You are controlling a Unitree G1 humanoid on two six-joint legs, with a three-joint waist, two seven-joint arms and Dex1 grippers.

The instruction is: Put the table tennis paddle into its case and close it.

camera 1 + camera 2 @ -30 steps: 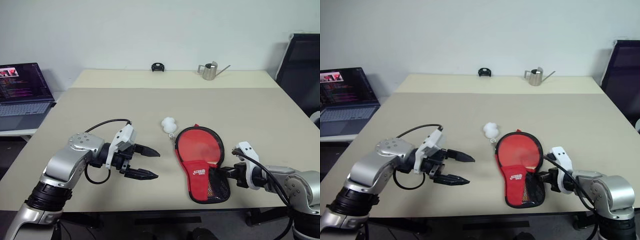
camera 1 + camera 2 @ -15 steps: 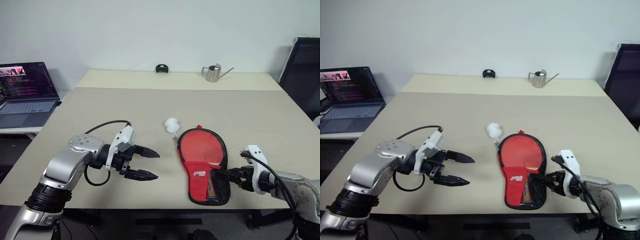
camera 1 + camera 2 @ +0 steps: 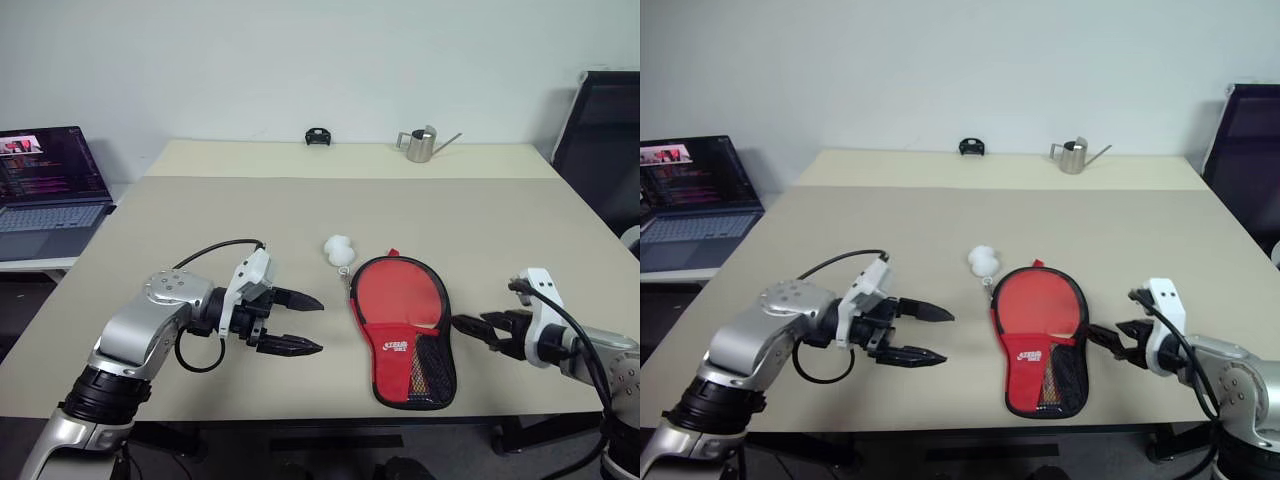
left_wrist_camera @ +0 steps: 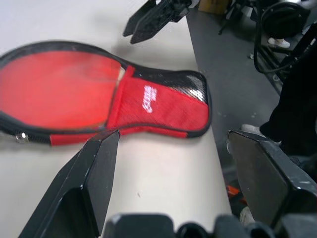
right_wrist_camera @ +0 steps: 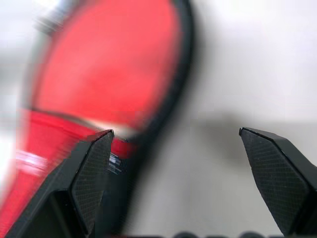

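The case (image 3: 405,300) lies flat on the table, red face up, with a white logo and a black mesh pocket at its narrow near end. Its white pom-pom pull (image 3: 338,249) rests just beyond the round end. The table tennis paddle is hidden; a pale sliver shows at the pocket's upper edge. My right gripper (image 3: 468,330) is open, just right of the case's narrow end and clear of it. My left gripper (image 3: 320,325) is open and empty, pointing at the case (image 4: 148,99) from its left with a gap between. The right wrist view has the case (image 5: 109,69) ahead of open fingers.
An open laptop (image 3: 45,185) sits on a side desk at far left. A metal watering can (image 3: 420,143) and a small black object (image 3: 318,135) stand at the table's far edge. A black chair (image 3: 600,130) is at the right. The case lies near the table's front edge (image 3: 300,415).
My right gripper went from shut at the case's narrow end to open, and drew back to the right and slightly up. The left gripper and the case stayed put.
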